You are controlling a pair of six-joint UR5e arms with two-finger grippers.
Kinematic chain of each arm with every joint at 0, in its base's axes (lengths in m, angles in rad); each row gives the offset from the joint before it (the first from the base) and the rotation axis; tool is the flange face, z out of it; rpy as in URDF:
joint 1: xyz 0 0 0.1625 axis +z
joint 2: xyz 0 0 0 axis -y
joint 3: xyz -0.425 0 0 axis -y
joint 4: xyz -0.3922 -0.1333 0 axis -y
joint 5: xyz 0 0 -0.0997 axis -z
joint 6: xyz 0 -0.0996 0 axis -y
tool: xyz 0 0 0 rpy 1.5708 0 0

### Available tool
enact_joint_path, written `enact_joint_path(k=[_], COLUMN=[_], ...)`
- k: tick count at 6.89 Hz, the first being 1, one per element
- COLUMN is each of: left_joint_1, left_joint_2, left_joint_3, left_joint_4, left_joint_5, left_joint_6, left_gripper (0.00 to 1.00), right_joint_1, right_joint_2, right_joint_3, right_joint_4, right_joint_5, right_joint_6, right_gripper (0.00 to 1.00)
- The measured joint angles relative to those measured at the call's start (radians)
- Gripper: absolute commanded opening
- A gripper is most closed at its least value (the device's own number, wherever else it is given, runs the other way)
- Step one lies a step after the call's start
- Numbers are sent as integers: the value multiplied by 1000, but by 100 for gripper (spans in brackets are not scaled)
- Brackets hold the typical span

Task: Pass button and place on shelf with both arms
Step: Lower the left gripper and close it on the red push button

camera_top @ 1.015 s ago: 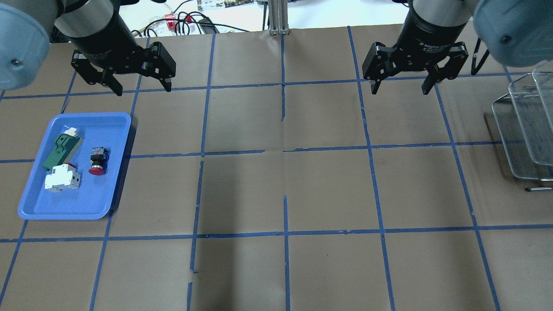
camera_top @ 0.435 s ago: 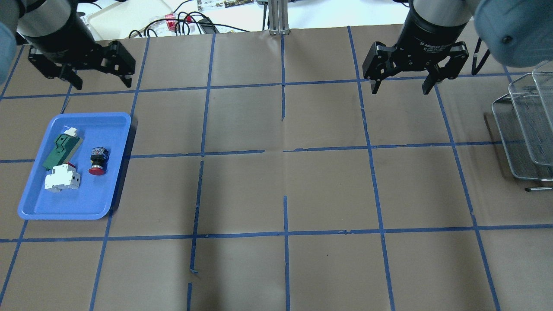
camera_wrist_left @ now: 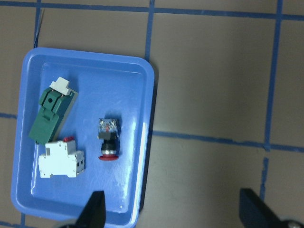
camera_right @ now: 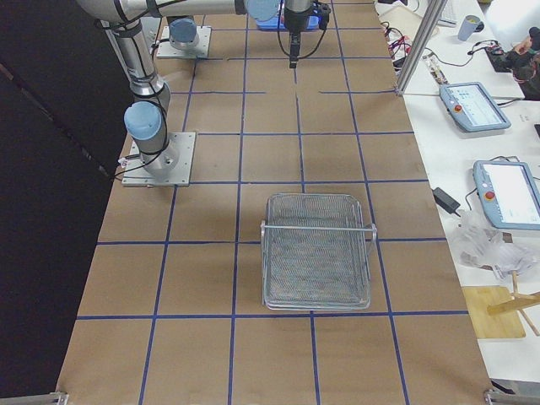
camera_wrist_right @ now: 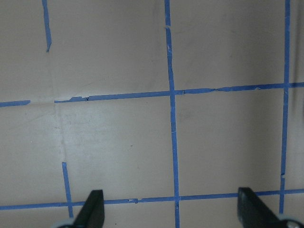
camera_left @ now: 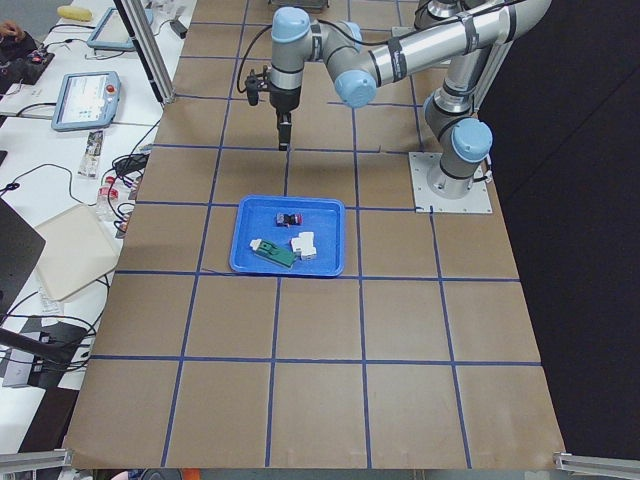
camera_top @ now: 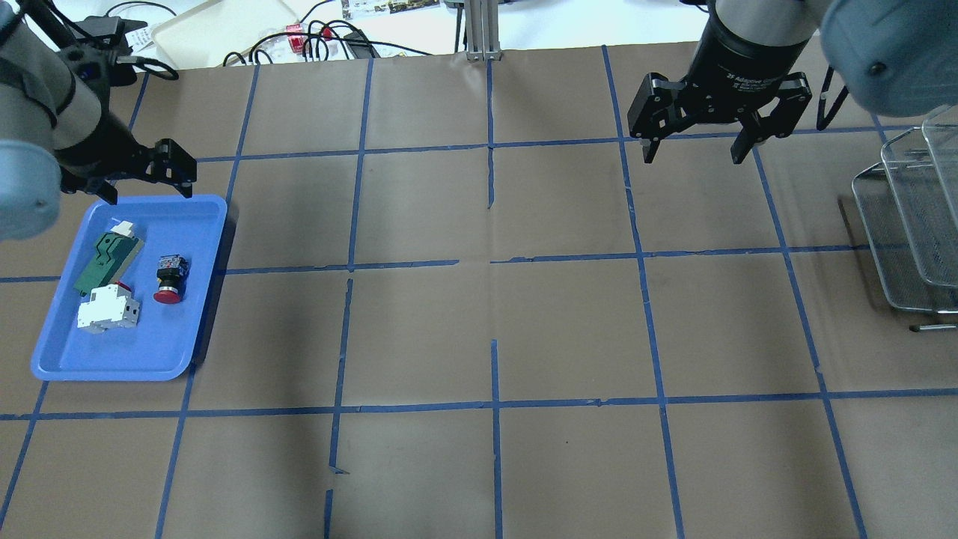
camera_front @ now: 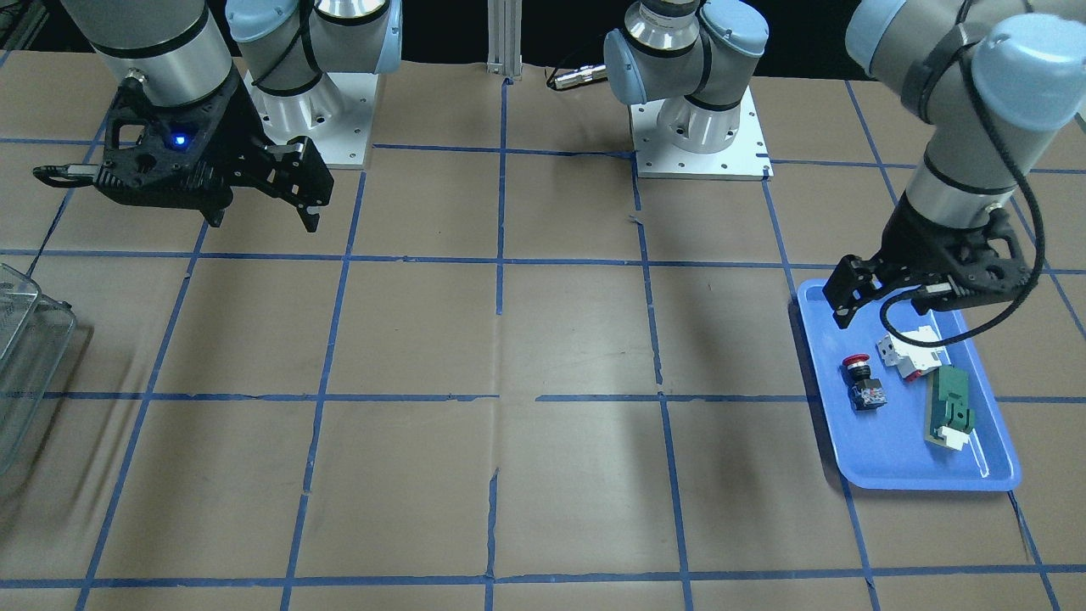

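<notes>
- You have a blue tray (camera_top: 135,352) on the counter (camera_top: 569,329), on the robot's left side. It holds three parts.
- The button (camera_top: 170,278) lies on its side in the tray, in the half nearer the counter's middle. Its red cap is turned toward the robot. It is apart from the other two parts, and neither pincer touches it.
- The white-and-red block (camera_top: 108,308) sits just beside the button, on the tray's outer side.
- The flat green part (camera_top: 107,258) lies slanted beyond the block, with its near end meeting the block's top. You cannot tell whether it rests on the block or only beside it.
- A wire basket (camera_right: 316,270) stands on the counter at the robot's right end, with a bar handle across it.
- The left pincer (camera_top: 148,191) hangs above the tray with its jaws spread wide and grips nothing. Its wrist view looks down on all three parts.
- The right pincer (camera_top: 694,153) hangs over the taped counter with its jaws spread and grips nothing. It is well apart from the basket.
- The overhead and front-facing views cut the basket off at the frame edge. Only the right side view shows it whole.
- In the overhead view the left arm covers part of its own pincer.
- Both wrist views show only the fingertips, at the bottom edge.
- In the left side view the tray's parts are too small to make out in detail.
</notes>
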Motion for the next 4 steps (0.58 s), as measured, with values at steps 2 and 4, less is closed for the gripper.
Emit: enact_joint_path(k=[2, 4], left_joint_1=[76, 164], left_joint_2=[-31, -93], left_joint_3=[-227, -290], left_joint_4=[296, 394], left_joint_5=[-44, -112], left_joint_6=[47, 164], left_gripper=[100, 100], right_joint_1=[0, 0], right_joint_2=[-1, -1], right_joint_3=[-1, -1], right_joint_4=[0, 0], right_joint_5=[1, 0], right_joint_6=[3, 4], right_gripper=[100, 100])
